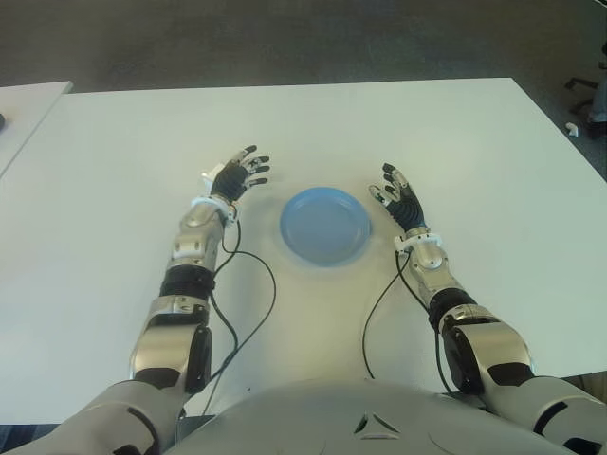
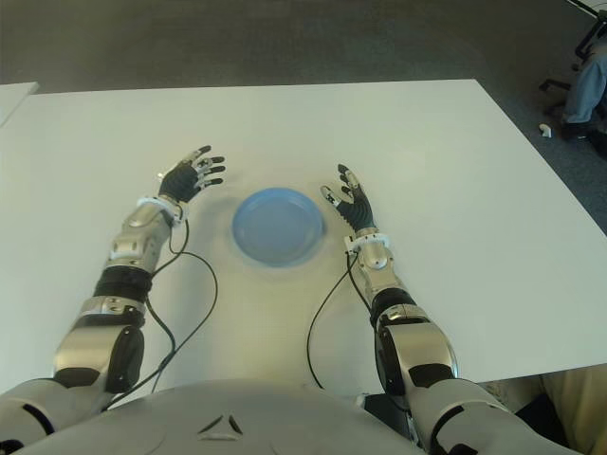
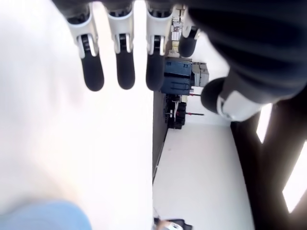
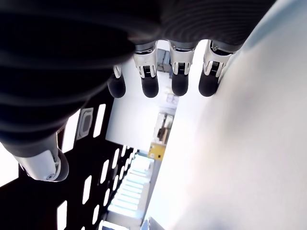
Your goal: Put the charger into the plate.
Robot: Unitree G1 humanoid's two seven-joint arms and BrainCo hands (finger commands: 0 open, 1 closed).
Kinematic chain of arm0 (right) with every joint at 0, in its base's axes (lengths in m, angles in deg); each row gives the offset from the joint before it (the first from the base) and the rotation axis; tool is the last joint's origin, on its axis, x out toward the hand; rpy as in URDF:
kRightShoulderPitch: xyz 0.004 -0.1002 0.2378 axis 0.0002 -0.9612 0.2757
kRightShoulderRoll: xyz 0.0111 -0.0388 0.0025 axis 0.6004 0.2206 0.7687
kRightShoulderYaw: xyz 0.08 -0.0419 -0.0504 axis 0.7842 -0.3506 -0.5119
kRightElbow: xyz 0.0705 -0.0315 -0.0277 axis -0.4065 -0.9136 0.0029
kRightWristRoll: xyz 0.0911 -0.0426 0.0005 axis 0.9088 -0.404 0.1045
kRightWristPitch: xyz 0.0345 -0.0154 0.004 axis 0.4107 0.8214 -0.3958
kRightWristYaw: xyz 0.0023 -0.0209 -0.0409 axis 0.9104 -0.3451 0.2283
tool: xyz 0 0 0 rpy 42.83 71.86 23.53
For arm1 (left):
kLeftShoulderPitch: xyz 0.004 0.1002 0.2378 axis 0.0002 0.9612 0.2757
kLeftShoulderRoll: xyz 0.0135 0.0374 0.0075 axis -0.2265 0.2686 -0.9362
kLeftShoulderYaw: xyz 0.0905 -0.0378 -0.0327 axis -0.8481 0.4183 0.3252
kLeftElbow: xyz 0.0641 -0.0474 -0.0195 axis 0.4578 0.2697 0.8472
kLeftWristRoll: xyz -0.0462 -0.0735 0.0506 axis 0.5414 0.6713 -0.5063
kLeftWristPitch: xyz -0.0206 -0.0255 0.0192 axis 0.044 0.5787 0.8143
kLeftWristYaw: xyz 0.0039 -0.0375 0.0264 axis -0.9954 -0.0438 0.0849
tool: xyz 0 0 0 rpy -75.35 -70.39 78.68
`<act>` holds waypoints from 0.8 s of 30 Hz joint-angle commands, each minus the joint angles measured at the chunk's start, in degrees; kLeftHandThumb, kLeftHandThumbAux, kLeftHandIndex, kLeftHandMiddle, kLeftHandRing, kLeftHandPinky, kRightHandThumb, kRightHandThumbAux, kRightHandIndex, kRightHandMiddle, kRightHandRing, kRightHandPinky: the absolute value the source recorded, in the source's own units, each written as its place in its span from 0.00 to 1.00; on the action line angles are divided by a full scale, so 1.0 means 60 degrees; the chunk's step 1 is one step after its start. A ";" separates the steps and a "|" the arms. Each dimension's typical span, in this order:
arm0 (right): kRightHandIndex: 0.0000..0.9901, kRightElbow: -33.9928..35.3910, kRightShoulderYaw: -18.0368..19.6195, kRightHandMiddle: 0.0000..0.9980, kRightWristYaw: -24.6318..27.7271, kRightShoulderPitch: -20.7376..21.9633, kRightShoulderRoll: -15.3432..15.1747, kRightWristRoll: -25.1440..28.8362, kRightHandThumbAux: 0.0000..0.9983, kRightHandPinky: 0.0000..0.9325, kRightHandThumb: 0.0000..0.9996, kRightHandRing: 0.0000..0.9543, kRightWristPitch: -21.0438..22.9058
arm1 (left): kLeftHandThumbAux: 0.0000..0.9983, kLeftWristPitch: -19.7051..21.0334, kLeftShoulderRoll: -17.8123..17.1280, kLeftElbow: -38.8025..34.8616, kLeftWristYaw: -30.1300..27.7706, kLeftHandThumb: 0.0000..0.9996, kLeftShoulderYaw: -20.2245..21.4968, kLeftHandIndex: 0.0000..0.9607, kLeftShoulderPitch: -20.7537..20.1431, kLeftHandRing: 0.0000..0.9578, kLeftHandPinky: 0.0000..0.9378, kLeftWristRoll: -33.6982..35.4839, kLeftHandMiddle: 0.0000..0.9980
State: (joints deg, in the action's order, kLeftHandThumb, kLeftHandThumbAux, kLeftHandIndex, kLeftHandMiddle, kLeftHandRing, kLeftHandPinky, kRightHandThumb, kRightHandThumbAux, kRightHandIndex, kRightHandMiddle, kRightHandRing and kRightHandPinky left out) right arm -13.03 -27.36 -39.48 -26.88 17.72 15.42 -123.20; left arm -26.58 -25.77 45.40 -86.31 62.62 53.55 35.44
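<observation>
A round blue plate (image 1: 324, 226) lies on the white table (image 1: 398, 123) between my two hands, and nothing shows inside it. My left hand (image 1: 248, 169) hovers just left of the plate, fingers spread and pointing away; the left wrist view shows its fingers (image 3: 91, 72) straight and holding nothing. A small white block (image 1: 210, 176) peeks out at that hand's outer edge; it may be the charger, mostly hidden. My right hand (image 1: 391, 188) is just right of the plate, its fingers (image 4: 149, 86) extended and empty.
Black cables (image 1: 254, 322) trail from both wrists across the table's near part. A second white table (image 1: 28, 104) stands at the far left. A chair base and a person's leg (image 2: 579, 90) show at the far right, off the table.
</observation>
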 commanded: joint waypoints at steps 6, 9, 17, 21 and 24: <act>0.05 -0.0453 -0.0043 0.06 0.0042 -0.0370 0.0202 -0.0068 0.51 0.10 0.22 0.05 0.0311 | 0.59 -0.1666 -0.0668 -0.0598 0.4695 0.10 -0.2203 0.23 0.0164 0.33 0.37 -0.5094 0.32; 0.05 -0.0336 -0.0055 0.06 0.0094 -0.0428 0.0201 -0.0048 0.52 0.10 0.22 0.05 0.0236 | 0.60 -0.2072 -0.0921 0.0171 0.6271 0.15 -0.2823 0.25 -0.0113 0.36 0.41 -0.6387 0.34; 0.04 -0.0295 0.0001 0.06 0.0287 -0.0481 0.0199 0.0086 0.54 0.09 0.22 0.05 0.0222 | 0.52 -0.2896 -0.1757 0.3784 0.9002 0.27 -0.4668 0.15 -0.1602 0.15 0.13 -0.8664 0.14; 0.04 -0.0299 0.0021 0.05 0.0350 -0.0499 0.0183 0.0114 0.54 0.09 0.21 0.05 0.0216 | 0.50 -0.3011 -0.1877 0.4832 0.9796 0.28 -0.5272 0.09 -0.1995 0.06 0.03 -0.9224 0.06; 0.04 -0.0288 0.0039 0.05 0.0399 -0.0514 0.0170 0.0128 0.54 0.10 0.21 0.05 0.0198 | 0.46 -0.3004 -0.1926 0.5608 1.0363 0.28 -0.5747 0.04 -0.2266 0.02 0.01 -0.9640 0.02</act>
State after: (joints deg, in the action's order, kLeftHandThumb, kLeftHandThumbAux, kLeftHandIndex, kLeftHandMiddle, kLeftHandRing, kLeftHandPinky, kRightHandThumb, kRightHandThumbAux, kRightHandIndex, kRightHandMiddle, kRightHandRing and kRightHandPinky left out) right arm -12.77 -27.15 -38.53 -26.63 17.59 15.83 -123.99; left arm -43.36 -35.83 71.55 -29.58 32.63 42.15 -17.54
